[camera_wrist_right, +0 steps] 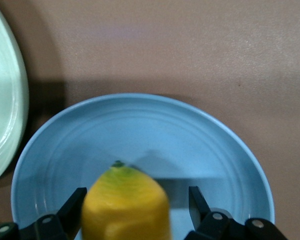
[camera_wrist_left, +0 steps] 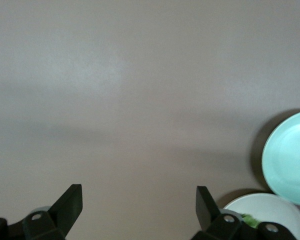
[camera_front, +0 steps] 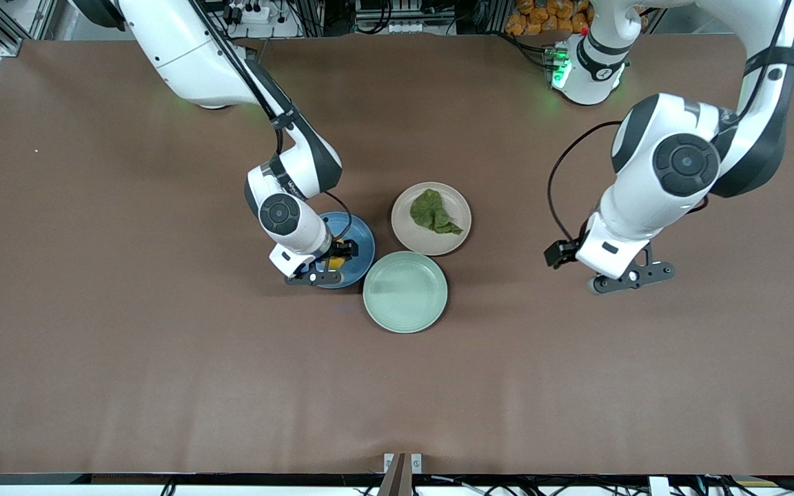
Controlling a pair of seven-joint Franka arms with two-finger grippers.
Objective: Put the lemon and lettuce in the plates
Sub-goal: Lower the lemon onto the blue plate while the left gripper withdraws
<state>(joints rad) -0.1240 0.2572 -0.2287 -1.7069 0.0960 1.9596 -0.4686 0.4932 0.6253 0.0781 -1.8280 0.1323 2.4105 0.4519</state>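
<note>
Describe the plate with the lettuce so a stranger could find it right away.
Three round plates cluster mid-table on the brown table. The pale beige-pink plate lies farthest from the front camera, holding the dark green wrinkly lettuce leaf; its neighbours are blue and mint-green.

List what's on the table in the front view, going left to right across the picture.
Right gripper over the blue plate with the lemon → green plate → beige plate with the lettuce → left gripper, open over bare table.
</note>
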